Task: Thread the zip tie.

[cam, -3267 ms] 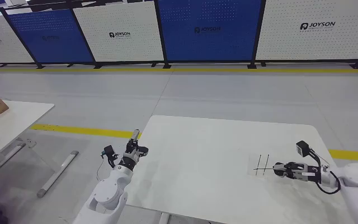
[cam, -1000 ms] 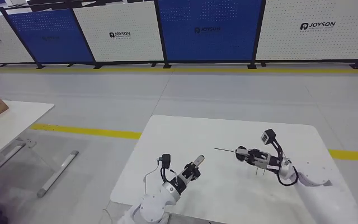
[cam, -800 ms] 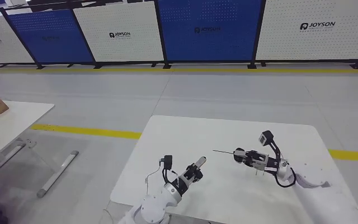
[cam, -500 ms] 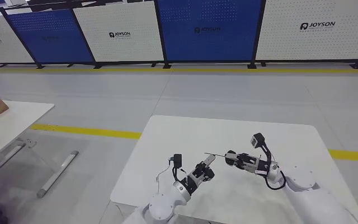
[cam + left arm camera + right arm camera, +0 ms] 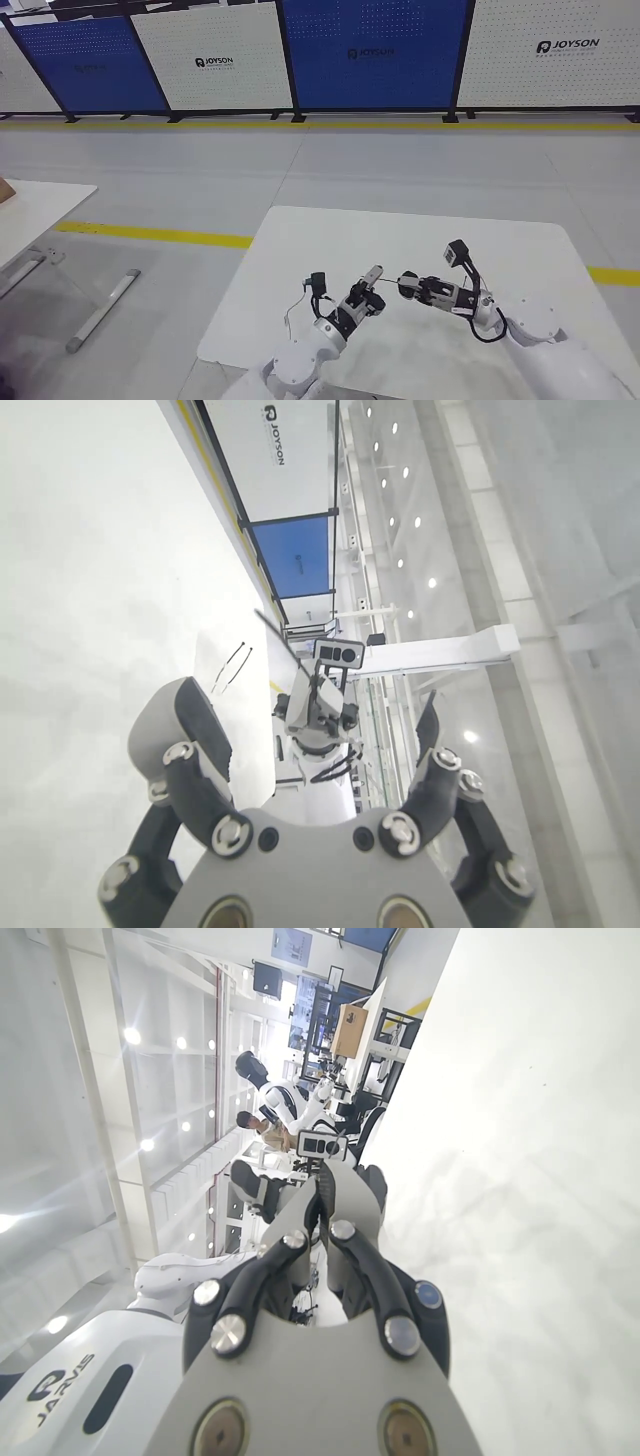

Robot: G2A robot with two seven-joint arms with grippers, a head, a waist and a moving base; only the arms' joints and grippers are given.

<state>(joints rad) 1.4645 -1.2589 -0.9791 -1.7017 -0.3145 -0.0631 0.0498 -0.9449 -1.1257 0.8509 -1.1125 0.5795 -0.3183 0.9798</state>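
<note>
while the zip tie [image 5: 278,638] is clamped in the right end effector [image 5: 408,285], held above the counter [image 5: 330,240], its long axis runs toward the left end effector [image 5: 310,700], which stands wide apart just beside the free tip, seemingly ready to receive it.

Left tool [image 5: 315,706] gapes wide; right tool [image 5: 326,1184] pinched closed, facing it closely.
</note>
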